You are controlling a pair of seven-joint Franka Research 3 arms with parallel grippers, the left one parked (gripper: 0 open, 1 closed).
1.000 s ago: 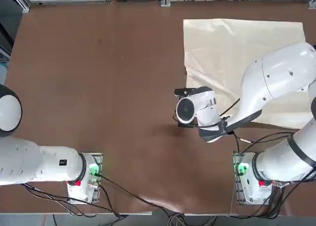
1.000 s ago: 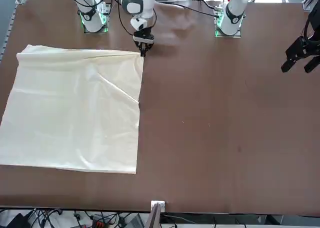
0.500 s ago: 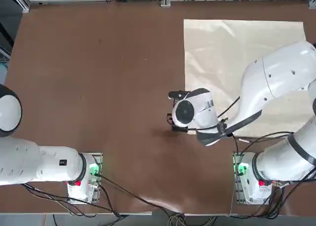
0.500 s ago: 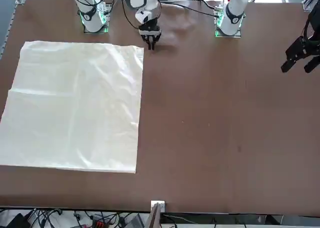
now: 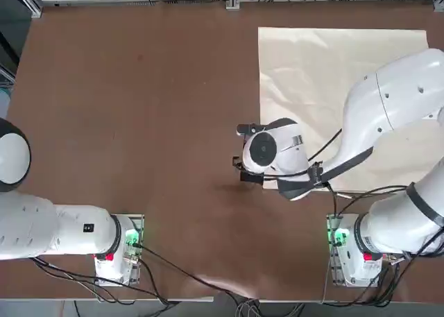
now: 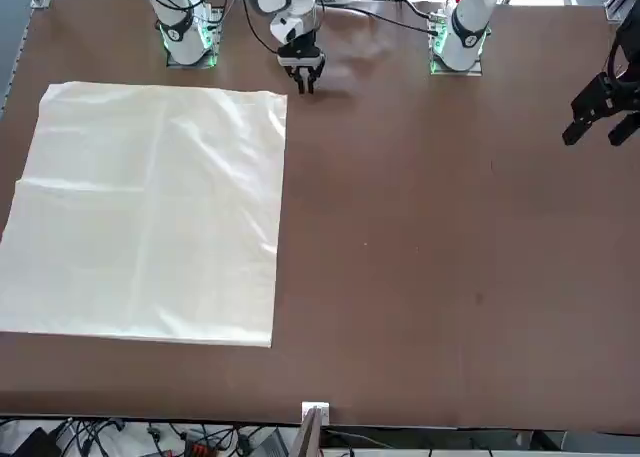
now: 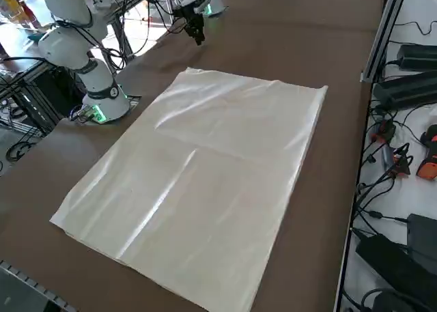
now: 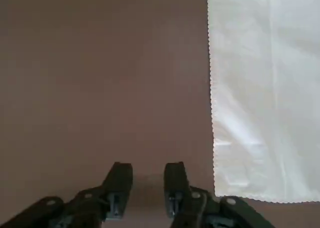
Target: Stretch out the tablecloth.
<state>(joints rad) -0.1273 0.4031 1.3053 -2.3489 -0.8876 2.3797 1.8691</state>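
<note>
The tablecloth is a pale cream sheet lying flat on the brown table, on my right half. It also shows in the front view, the right side view and the right wrist view, with faint creases. My right gripper hovers just off the cloth's corner nearest my base and toward the table's middle, above bare table. Its fingers stand a little apart with nothing between them, and the right gripper is open and clear of the cloth's zigzag-cut edge.
Bare brown table stretches to the left of the cloth. Arm bases with green lights sit at the near edge. Cables and devices line the ledge beyond the table's far edge.
The gripper was shut at the cloth's corner and the cloth showed a diagonal fold. It has since drawn off the corner toward the middle and opened, and the cloth lies flat.
</note>
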